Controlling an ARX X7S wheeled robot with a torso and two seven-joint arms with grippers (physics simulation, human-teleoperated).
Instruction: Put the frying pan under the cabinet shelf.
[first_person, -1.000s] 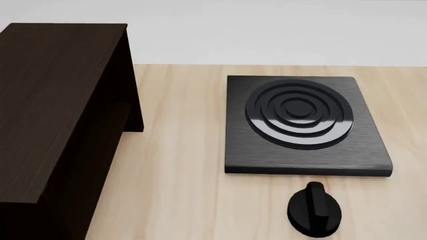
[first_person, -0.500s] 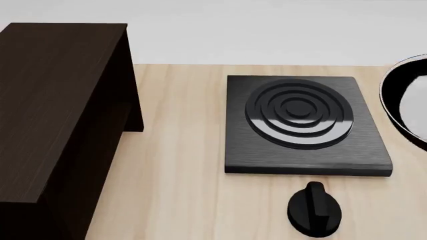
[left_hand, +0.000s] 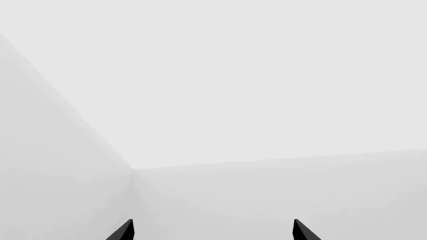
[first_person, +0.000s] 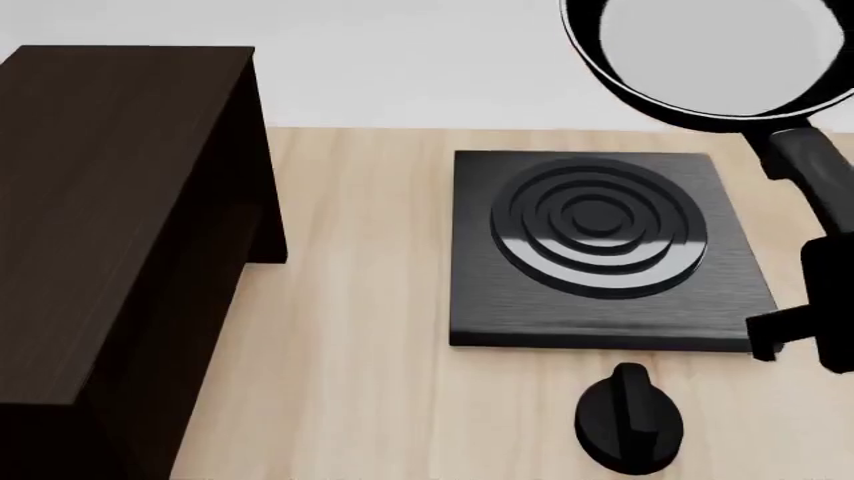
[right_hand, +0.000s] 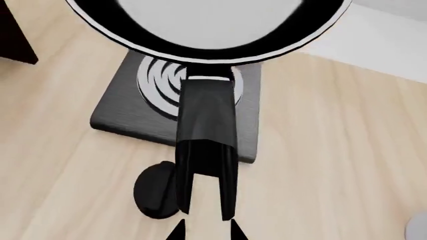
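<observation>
We grip the round black frying pan (first_person: 714, 55) by its long handle end with our right pincer (right_hand: 205, 231), so it feels heavy and tippy; our left pincer (left_hand: 212, 231) is open, empty.

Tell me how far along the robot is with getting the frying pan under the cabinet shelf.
Done: the frying pan is picked up; the right gripper holds its handle and it is off the table, above the stove plate. In hand: carrying it. Left: bring it across to the cabinet shelf on the left and set it underneath. The left gripper is open, facing blank background.
</observation>
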